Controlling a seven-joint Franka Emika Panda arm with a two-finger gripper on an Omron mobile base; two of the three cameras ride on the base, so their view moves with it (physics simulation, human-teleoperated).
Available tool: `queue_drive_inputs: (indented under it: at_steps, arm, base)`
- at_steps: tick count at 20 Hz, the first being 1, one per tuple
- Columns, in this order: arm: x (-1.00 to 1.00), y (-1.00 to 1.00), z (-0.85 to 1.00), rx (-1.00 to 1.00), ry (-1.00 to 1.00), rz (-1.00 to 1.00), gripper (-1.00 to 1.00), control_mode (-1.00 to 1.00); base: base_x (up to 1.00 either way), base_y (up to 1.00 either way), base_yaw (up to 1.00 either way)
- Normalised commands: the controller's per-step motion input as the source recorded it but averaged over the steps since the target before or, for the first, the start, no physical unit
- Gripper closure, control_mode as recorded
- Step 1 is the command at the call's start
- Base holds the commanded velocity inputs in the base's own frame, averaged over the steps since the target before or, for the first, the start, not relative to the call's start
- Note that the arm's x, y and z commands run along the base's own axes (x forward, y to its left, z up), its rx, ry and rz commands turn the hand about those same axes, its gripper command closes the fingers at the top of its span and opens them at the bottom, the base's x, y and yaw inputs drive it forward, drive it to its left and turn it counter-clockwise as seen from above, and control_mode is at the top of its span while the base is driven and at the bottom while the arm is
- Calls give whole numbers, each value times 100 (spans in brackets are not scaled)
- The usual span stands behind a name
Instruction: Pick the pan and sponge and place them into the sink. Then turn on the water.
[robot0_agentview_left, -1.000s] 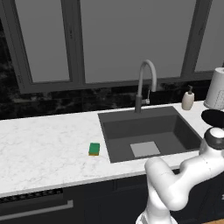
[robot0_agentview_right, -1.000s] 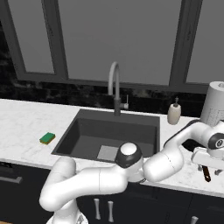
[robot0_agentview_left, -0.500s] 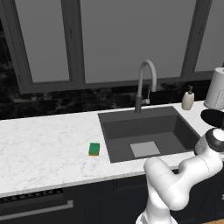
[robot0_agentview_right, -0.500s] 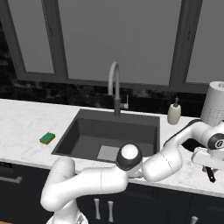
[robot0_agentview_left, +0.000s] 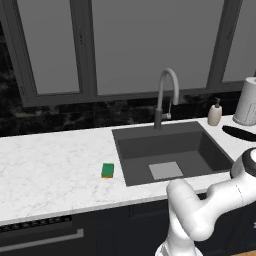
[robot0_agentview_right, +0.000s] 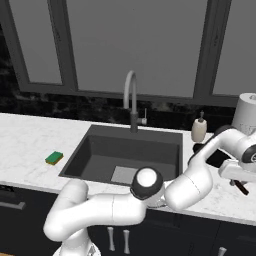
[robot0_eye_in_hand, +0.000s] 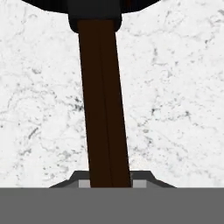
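Note:
The black pan (robot0_agentview_left: 240, 133) is held tilted above the counter to the right of the sink (robot0_agentview_left: 170, 150), half hidden behind my arm in the right base view. Its thin dark handle (robot0_eye_in_hand: 104, 100) runs straight down the hand view into my gripper (robot0_eye_in_hand: 110, 181), whose fingertips (robot0_eye_in_hand: 139, 183) press against both of its sides. From the right base view the gripper (robot0_agentview_right: 239, 176) sits low over the handle (robot0_agentview_right: 242, 188). The green sponge (robot0_agentview_left: 107, 170) rests on the counter left of the basin, far from the gripper. No water runs from the faucet (robot0_agentview_left: 167, 95).
A soap dispenser (robot0_agentview_left: 215, 112) and a paper towel roll (robot0_agentview_left: 247, 102) stand behind the pan at the back right. Dark windows rise behind the white marble counter (robot0_agentview_left: 50, 170). The basin floor has a lighter square patch (robot0_agentview_left: 166, 170).
My hand has risen slightly with the pan's handle at the right of the sink. The pan has moved and tilted; the sponge lies where it was.

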Motion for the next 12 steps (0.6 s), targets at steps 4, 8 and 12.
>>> queue_drive_inputs:
  at_steps: [4, 8, 12]
  arm:
    - [2, 66, 47, 0, -12, 16, 100, -100]
    - [-2, 73, 0, 0, -23, 12, 100, -100]
    - [-4, 61, 10, 0, -32, 10, 100, -100]
  base:
    - [0, 0, 0]
    - [0, 0, 0]
    - [0, 0, 0]
